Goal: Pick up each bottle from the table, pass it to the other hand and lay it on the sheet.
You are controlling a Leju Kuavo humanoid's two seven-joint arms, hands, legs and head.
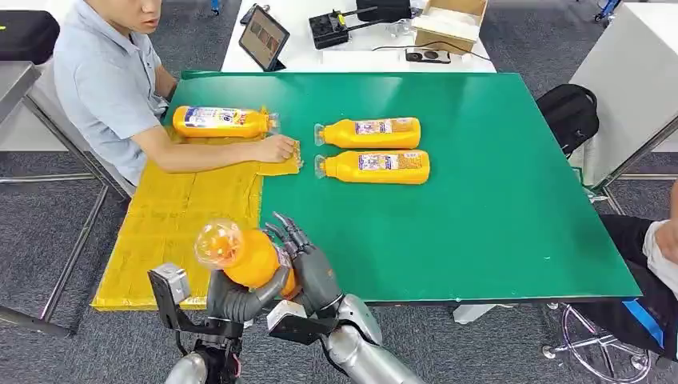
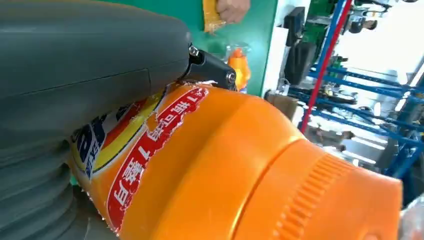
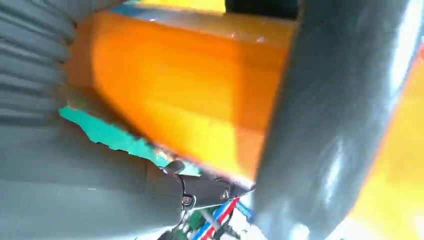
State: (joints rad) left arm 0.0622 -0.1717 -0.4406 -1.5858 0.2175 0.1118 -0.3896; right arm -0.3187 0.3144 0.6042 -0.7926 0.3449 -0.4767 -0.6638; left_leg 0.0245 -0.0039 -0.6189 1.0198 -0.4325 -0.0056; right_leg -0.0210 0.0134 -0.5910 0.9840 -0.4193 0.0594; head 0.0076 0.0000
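Observation:
An orange bottle (image 1: 244,258) with a clear cap end hangs over the table's front edge, near the corner of the yellow sheet (image 1: 176,216). My left hand (image 1: 240,300) grips it from below, fingers wrapped round its body (image 2: 225,165). My right hand (image 1: 310,270) lies against the bottle's right side (image 3: 190,85), its fingers (image 1: 286,230) straightened upward and not curled round it. Two more orange bottles (image 1: 369,133) (image 1: 374,166) lie side by side on the green table (image 1: 480,200). A third bottle (image 1: 220,122) lies on the sheet's far end.
A person sits at the table's left, one hand (image 1: 278,149) resting on the sheet's far corner. A white table behind holds a tablet (image 1: 262,37) and a cardboard box (image 1: 450,22). A black bag (image 1: 569,112) sits to the right of the table.

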